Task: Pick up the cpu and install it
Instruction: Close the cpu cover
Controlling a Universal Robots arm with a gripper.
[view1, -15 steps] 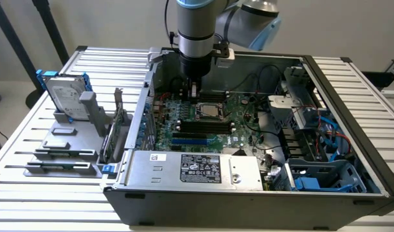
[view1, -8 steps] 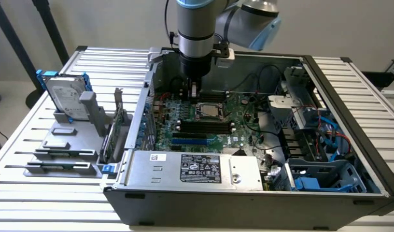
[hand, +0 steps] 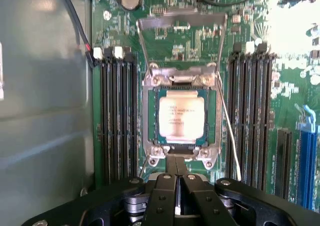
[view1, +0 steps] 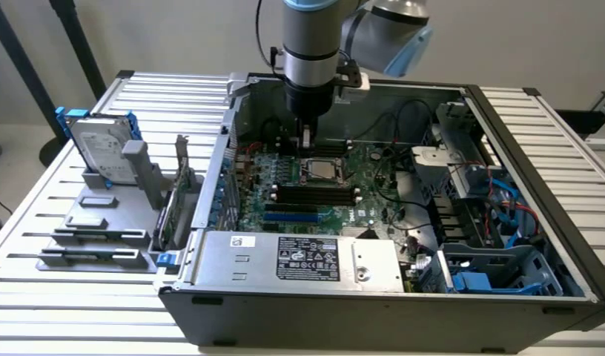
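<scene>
Inside the open computer case [view1: 382,315], on the green motherboard [view1: 377,211], the cpu [hand: 181,118] lies flat in its socket [hand: 148,121]. Its silver top faces up and its pale rim sits within the metal frame. The load plate [hand: 160,21] is hinged up off the socket, so the chip is uncovered. Black memory slots [hand: 117,121] flank the socket on both sides.

The gripper [hand: 175,160] hangs just beside the socket's edge with its fingers pressed together and nothing between them, clear of the chip.

The same case holds a labelled power supply [view1: 293,259] along the near wall. A drive cage [view1: 491,271] with blue parts sits at the exterior view's right.

Outside the case, at the exterior view's left, a grey rack [view1: 104,265] holds a hard drive [view1: 97,144] upright in a blue bracket. Long green memory sticks stand on edge in the same rack.
</scene>
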